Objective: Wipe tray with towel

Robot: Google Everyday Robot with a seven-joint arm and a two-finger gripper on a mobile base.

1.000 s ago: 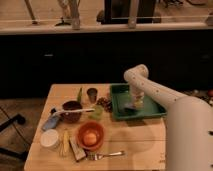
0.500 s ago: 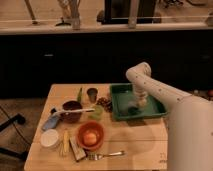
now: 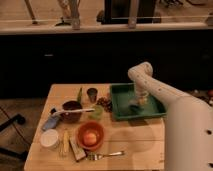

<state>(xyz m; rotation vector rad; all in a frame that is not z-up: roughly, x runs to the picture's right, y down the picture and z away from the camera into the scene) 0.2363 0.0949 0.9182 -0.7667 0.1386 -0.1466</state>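
Observation:
The green tray sits on the right half of the wooden table. My arm comes in from the right, and the gripper points down inside the tray, right of its middle and close to the floor. A small dark patch, the towel, shows just left of and below the gripper on the tray floor. I cannot tell whether the gripper holds it or only presses on it.
Left of the tray stand a dark bowl, a small cup, a green cup and a light blue object with a white handle. In front are an orange bowl, a white cup and a fork.
The gripper has moved to the right inside the tray over the last second, staying low. Nothing else on the table has moved.

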